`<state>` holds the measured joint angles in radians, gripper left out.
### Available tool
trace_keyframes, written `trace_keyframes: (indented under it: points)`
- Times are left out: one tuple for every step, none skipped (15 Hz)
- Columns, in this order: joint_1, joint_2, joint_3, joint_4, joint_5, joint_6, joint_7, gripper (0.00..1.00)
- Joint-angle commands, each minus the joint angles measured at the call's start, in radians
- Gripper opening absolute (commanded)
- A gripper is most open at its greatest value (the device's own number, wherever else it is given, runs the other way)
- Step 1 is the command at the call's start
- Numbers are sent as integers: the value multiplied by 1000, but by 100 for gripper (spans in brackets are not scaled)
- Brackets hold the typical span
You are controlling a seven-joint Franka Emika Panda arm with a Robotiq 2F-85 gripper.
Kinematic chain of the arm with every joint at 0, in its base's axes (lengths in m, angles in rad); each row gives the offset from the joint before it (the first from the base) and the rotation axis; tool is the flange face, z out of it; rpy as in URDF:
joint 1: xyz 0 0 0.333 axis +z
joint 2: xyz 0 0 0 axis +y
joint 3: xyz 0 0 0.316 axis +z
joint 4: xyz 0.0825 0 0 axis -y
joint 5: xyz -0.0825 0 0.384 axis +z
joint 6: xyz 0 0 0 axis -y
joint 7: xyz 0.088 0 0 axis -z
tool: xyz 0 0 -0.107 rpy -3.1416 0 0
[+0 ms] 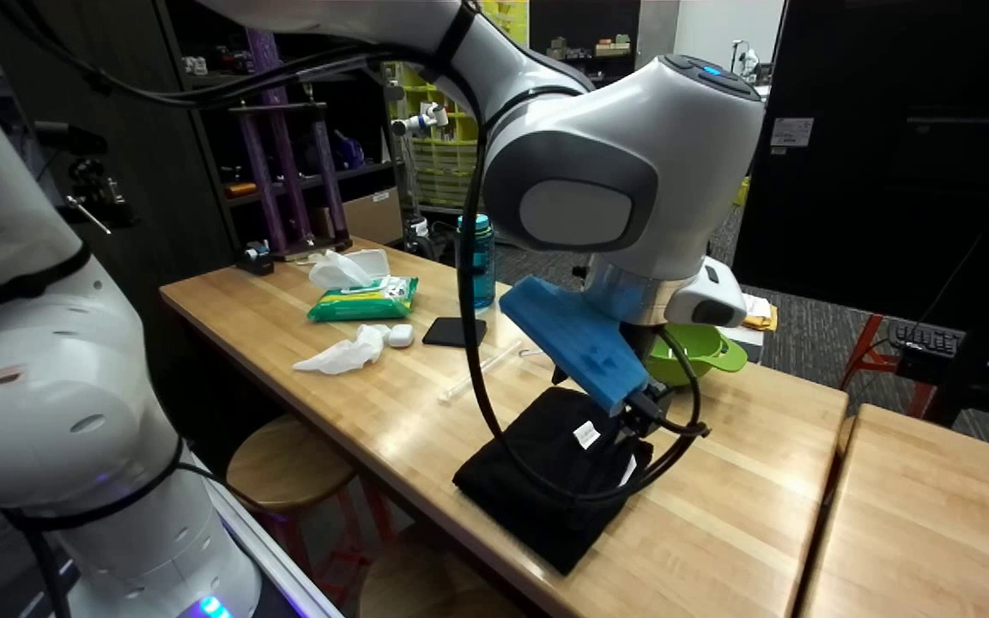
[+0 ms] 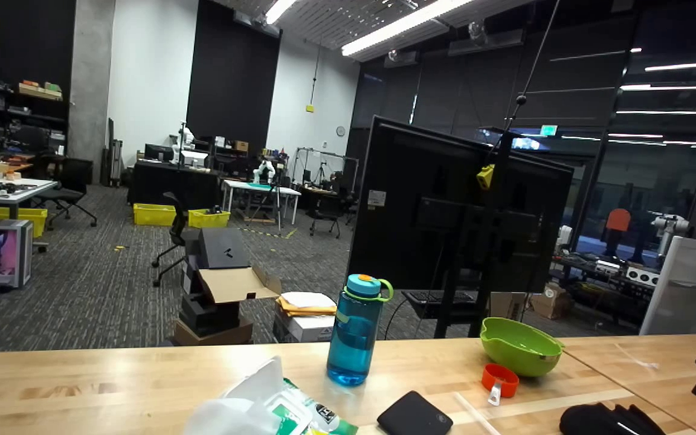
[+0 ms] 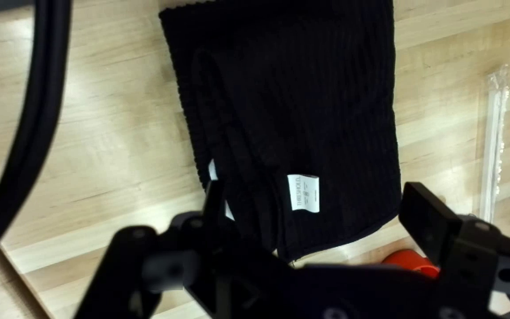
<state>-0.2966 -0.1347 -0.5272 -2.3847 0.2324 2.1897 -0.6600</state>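
Folded black cloth (image 3: 308, 110) lies on the wooden surface (image 3: 117, 146), a white tag (image 3: 303, 193) showing near one end. Spread wide, the fingers (image 3: 427, 219) hang over that end and hold nothing. Near that same end sits a red cup (image 3: 405, 258), which in an exterior view stands just beside a green bowl (image 2: 520, 347).

The white, grey-panelled arm (image 1: 692, 167) has black cables (image 1: 467, 292) and claw (image 3: 313, 193).

Grey carpet (image 2: 124, 290); white walls (image 2: 148, 78)
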Motion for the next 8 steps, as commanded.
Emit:
trace_keyframes:
  points:
    - [-32,39,9,35,36,-17,-58,100]
    - [-36,47,11,42,42,-15,-68,100]
    - [-38,57,12,51,53,-12,-82,100]
    - [-40,67,14,60,68,-11,-100,100]
    - [-41,77,17,70,83,-11,-116,100]
    - [-41,90,19,83,108,-13,-141,100]
    - [-42,100,22,94,129,-16,-162,100]
    - [-43,114,26,107,155,-18,-184,100]
